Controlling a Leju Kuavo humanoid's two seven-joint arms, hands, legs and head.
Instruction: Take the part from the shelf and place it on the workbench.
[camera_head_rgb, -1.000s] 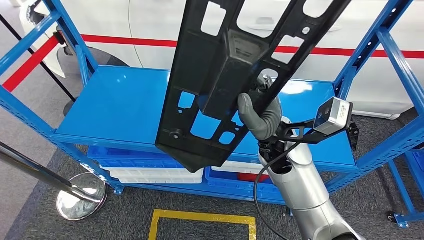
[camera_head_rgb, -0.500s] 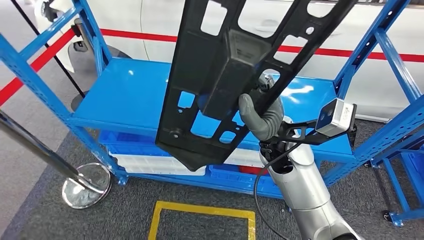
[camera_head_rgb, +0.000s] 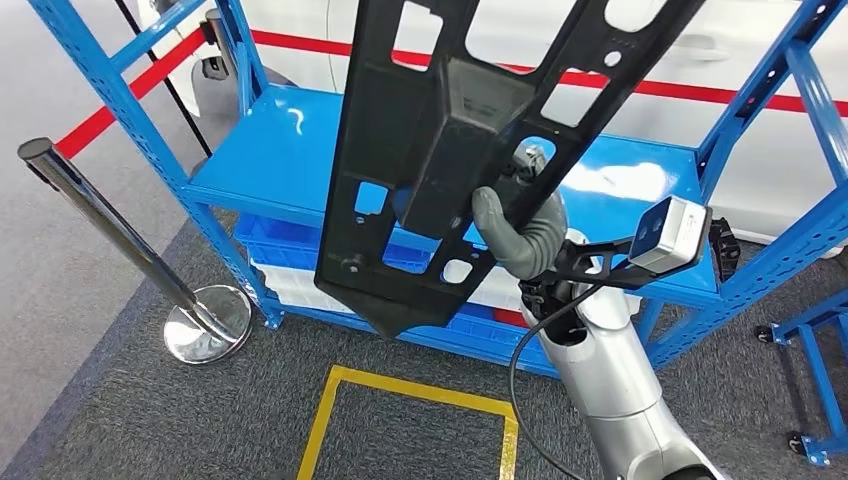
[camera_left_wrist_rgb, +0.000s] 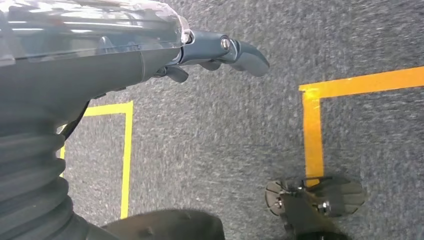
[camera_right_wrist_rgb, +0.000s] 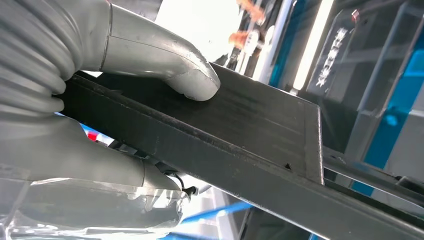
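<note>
The part (camera_head_rgb: 450, 150) is a long black plastic panel with several cut-out holes. It hangs upright in the middle of the head view, in front of the blue shelf (camera_head_rgb: 270, 160). My right hand (camera_head_rgb: 520, 235) grips it at its right edge, the grey thumb wrapped over the raised box section. In the right wrist view the thumb (camera_right_wrist_rgb: 185, 75) presses flat on the part's dark face (camera_right_wrist_rgb: 250, 125). My left hand (camera_left_wrist_rgb: 215, 47) hangs over grey carpet, holding nothing, its fingers loosely apart.
A chrome stanchion post (camera_head_rgb: 110, 225) with a round base (camera_head_rgb: 205, 325) stands left of the shelf. Blue and white bins (camera_head_rgb: 290, 260) sit on the shelf's lower level. Yellow floor tape (camera_head_rgb: 410, 392) marks a square on the carpet. A white car is behind a red barrier belt.
The whole picture has shifted: the shelf now lies further right and the stanchion has come fully into sight, so the camera has turned. My right hand keeps the same hold on the part.
</note>
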